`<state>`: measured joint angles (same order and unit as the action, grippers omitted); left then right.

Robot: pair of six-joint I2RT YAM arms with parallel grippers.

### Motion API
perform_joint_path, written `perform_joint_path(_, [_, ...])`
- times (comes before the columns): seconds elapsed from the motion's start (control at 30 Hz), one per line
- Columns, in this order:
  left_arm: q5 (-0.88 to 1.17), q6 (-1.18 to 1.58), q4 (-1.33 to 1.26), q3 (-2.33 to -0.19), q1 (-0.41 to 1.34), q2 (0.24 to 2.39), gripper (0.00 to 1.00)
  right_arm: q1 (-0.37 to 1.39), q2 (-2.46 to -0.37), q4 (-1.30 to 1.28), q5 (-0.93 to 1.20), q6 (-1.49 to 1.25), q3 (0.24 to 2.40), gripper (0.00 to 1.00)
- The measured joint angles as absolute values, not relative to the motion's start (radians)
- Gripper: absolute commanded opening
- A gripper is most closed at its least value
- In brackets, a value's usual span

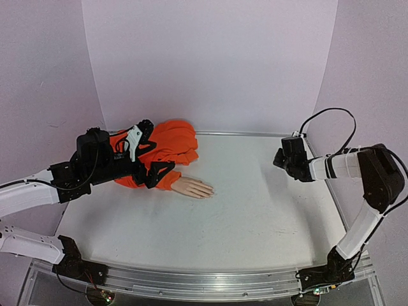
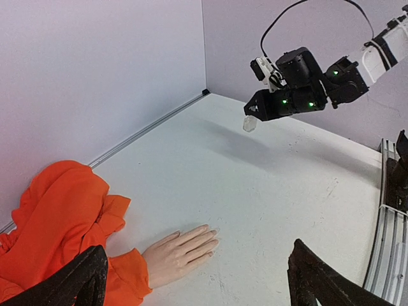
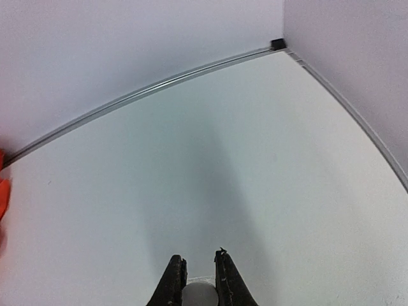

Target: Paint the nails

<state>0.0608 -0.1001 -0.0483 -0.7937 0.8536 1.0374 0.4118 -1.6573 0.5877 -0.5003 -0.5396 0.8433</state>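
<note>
so the right fingers (image 3: 173, 280) are pinching what's probably the small bottle (image 2: 249, 122) at the frame's right, the left fingers (image 2: 76, 277) are gaping empty by the sleeve (image 1: 175, 143), the nails (image 1: 209, 190) are lying centre-left on the table (image 1: 255, 210), and that long reach is risking a slipped bottle

Mannequin hand (image 1: 193, 187) lies on the table (image 1: 268, 210), left of the bottle (image 2: 249, 123).

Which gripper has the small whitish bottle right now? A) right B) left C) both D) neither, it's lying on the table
A: the right gripper is shut on the small whitish bottle, held above the table, while the left gripper stands wide open near the orange sleeve.
</note>
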Motion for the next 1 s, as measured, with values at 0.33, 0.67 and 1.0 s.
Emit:
perform_joint_path(0.33, [0.069,-0.094,-0.042,-0.794,0.851,1.036,1.00,0.181,-1.931,0.697,-0.518,-0.564,0.943,0.00])
perform_joint_path(0.67, [0.077,-0.078,-0.042,-0.794,0.850,1.022,0.99,0.188,-1.981,0.638,-0.547,-0.618,1.060,0.15])
perform_joint_path(1.0, [0.075,-0.077,-0.041,-0.794,0.850,1.019,0.99,0.188,-1.981,0.621,-0.547,-0.613,1.061,0.55])
